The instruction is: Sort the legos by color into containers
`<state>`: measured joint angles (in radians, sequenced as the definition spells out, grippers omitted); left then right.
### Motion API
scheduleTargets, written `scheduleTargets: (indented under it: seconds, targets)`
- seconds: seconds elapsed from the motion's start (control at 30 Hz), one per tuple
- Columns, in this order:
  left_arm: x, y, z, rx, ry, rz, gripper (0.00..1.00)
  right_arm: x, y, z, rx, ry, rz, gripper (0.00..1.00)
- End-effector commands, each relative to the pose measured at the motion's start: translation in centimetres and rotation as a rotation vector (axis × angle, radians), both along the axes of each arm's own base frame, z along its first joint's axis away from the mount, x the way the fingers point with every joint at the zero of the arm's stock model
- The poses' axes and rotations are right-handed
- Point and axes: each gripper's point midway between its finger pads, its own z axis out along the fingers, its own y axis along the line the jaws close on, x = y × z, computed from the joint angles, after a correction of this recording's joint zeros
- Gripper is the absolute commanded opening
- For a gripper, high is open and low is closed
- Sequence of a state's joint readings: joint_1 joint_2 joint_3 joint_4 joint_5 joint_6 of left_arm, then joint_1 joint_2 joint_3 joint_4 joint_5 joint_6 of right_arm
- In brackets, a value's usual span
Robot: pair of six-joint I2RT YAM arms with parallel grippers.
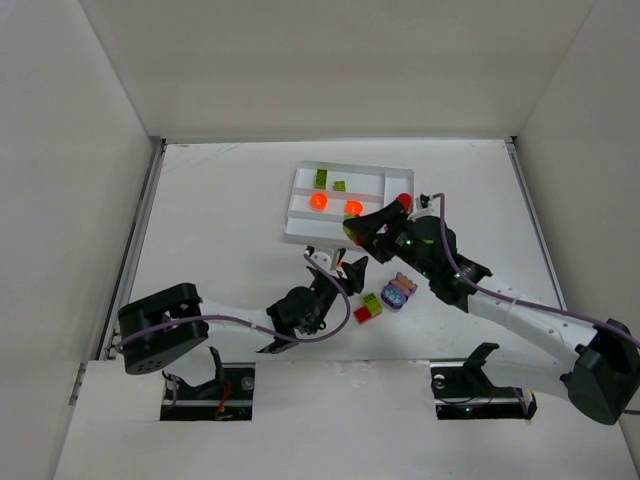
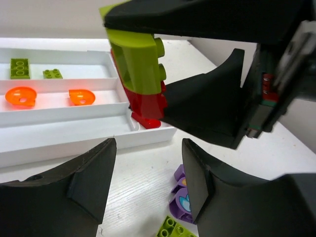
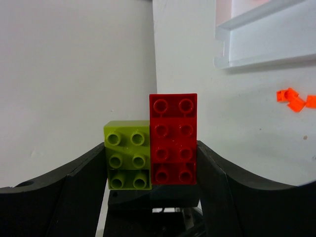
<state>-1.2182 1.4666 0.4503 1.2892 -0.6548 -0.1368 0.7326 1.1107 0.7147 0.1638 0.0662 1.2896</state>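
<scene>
Right claw (image 1: 372,227) is clamped shut on two joined pieces, a lime green plastic brick (image 3: 127,161) with six studs and a longer red plastic brick (image 3: 173,139) with eight studs. They sit side by side between the black fingers, studs facing the wrist camera. In the top view the claw hangs over the 5 o'clock corner of the white rectangular plastic tray (image 1: 296,200).

Left claw (image 2: 148,148) is spread wide and holds nothing. It is high over the surface, just off the tray's near edge, at about 7 o'clock from the right claw.

Inside the tray, the slot on the 12 o'clock side holds two lime green bricks (image 1: 321,178). The next slot holds two bright orange round pieces (image 1: 318,201).

At 6 o'clock from the right claw, loose on the surface, lie a small red brick (image 1: 362,314), touching a small lime green brick (image 1: 372,303), and, just beside them at 2 o'clock, a clump of purple round pieces (image 1: 399,292).

Both arms crowd the tray's near side, the right arm's fingers standing directly in front of the left wrist camera.

The white surface (image 1: 220,220) is matte, closed in by plain white walls (image 1: 330,60) at 9, 12 and 3 o'clock.
</scene>
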Motion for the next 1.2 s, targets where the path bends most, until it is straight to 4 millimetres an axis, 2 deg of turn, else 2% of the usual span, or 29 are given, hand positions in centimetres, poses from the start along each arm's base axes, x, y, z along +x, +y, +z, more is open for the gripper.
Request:
scheduleTargets:
  seconds: [0.0, 0.17, 0.37, 0.63, 0.8, 1.03, 1.17]
  targets:
    - [-0.7, 0.8, 9.2, -0.275, -0.144, 0.000, 0.54, 0.3, -1.2, 2.3, 0.065, -0.039, -0.010, 0.53]
    - [-1.1, 1.3, 10.8, -0.306, -0.169, -0.013, 0.54, 0.4, -1.8, 1.8, 0.060, -0.031, -0.019, 0.53]
    - [-1.1, 1.1, 12.3, -0.316, -0.200, -0.025, 0.55, 0.3, -1.3, 2.1, 0.078, -0.033, -0.003, 0.53]
    - [0.1, 0.6, 13.7, -0.282, -0.253, 0.006, 0.55, -0.8, -0.6, 2.6, 0.126, -0.031, 0.040, 0.53]
    - [1.3, 0.3, 13.6, -0.257, -0.267, 0.024, 0.53, -1.4, -0.7, 2.9, 0.152, -0.037, 0.047, 0.53]
    - [1.7, -0.1, 12.9, -0.237, -0.261, 0.028, 0.52, -1.8, -0.7, 4.1, 0.184, -0.061, 0.060, 0.53]
    - [2.0, 0.1, 13.4, -0.244, -0.268, 0.035, 0.46, -1.9, -0.4, 4.3, 0.188, -0.063, 0.068, 0.53]
